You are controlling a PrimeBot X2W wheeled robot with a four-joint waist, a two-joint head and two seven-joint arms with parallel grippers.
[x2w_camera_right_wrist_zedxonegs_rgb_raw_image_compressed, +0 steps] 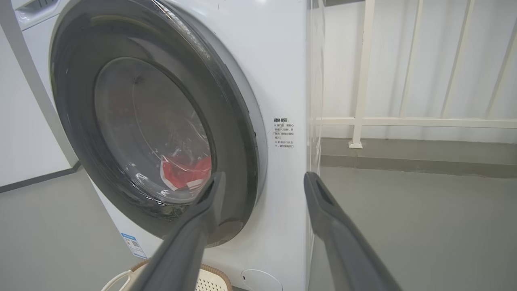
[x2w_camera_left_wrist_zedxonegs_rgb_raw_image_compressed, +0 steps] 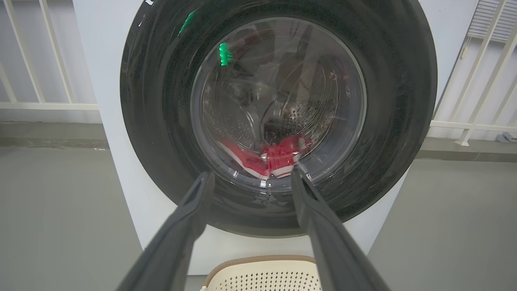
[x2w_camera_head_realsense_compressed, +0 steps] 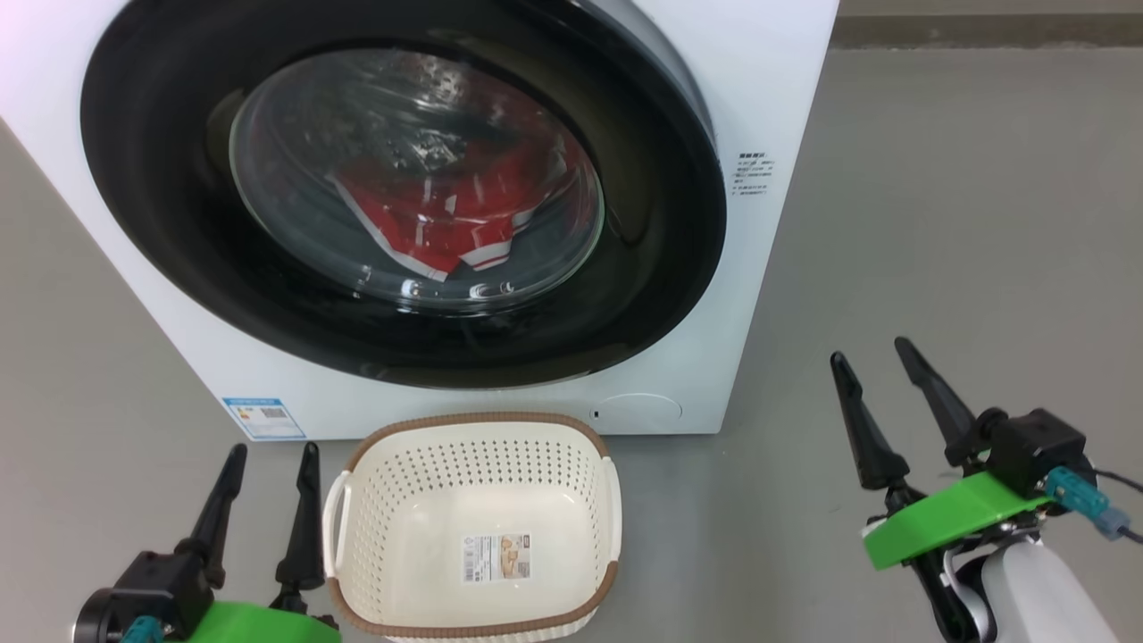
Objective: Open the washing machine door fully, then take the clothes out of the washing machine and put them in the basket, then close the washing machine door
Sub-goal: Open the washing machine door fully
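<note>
One glass door (x2w_camera_head_realsense_compressed: 393,107) before clothes (x2w_camera_head_realsense_compressed: 446,214)

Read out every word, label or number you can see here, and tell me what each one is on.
"温馨提示:" is the heading, as far as it can be made out, of the printed notice on the washing machine front, right of the washing machine door; the lines under it are too small to read.
The blue label, low on the machine's front: too small to read.
The paper label on the bottom of the basket: too small to read.
</note>
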